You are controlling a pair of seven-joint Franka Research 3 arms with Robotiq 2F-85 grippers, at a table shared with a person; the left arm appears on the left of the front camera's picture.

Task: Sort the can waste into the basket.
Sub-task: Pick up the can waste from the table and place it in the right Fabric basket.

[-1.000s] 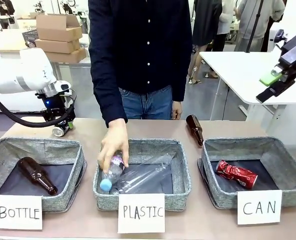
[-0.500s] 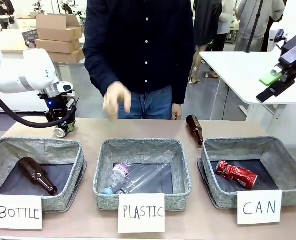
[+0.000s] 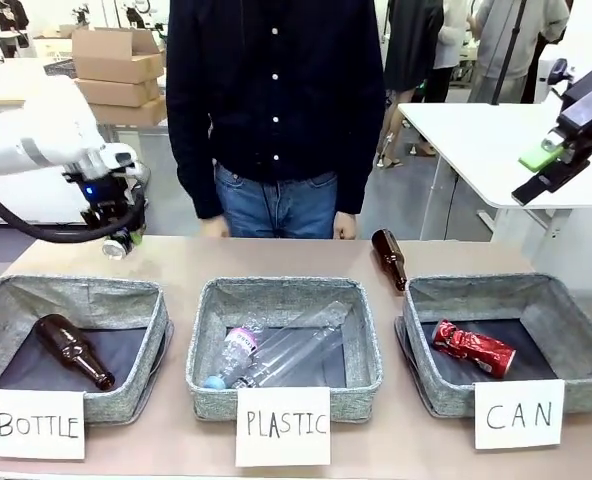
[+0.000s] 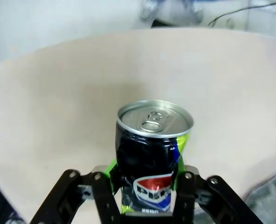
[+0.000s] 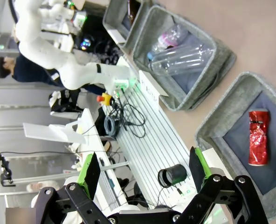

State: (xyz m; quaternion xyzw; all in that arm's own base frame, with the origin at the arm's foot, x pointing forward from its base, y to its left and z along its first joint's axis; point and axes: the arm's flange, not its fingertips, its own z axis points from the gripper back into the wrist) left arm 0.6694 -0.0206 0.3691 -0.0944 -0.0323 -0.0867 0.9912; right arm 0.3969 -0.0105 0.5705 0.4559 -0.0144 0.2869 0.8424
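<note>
My left gripper [image 3: 116,235] is shut on the black can [image 3: 114,246] and holds it just above the table's far left, behind the BOTTLE basket. In the left wrist view the black can [image 4: 152,149] stands upright between the green pads of my left gripper [image 4: 149,189], silver top and round logo showing. The crushed red can [image 3: 473,347] lies inside the grey basket lettered CAN [image 3: 496,285] at the right. My right gripper [image 3: 548,165] hangs open high above that basket. The right wrist view shows, to the right of the spread fingers of my right gripper [image 5: 142,172], the red can [image 5: 258,137] in the CAN basket [image 5: 217,123].
The BOTTLE basket [image 3: 76,288] holds a brown bottle [image 3: 73,350]. The PLASTIC basket [image 3: 281,290] holds clear plastic bottles [image 3: 276,352]. Another brown bottle [image 3: 389,257] lies on the table behind the CAN basket. A person [image 3: 276,100] stands at the far edge, hands [image 3: 344,228] down.
The person let go of a plastic bottle in the PLASTIC basket and drew the hand back. My left gripper has risen with the black can off the table.
</note>
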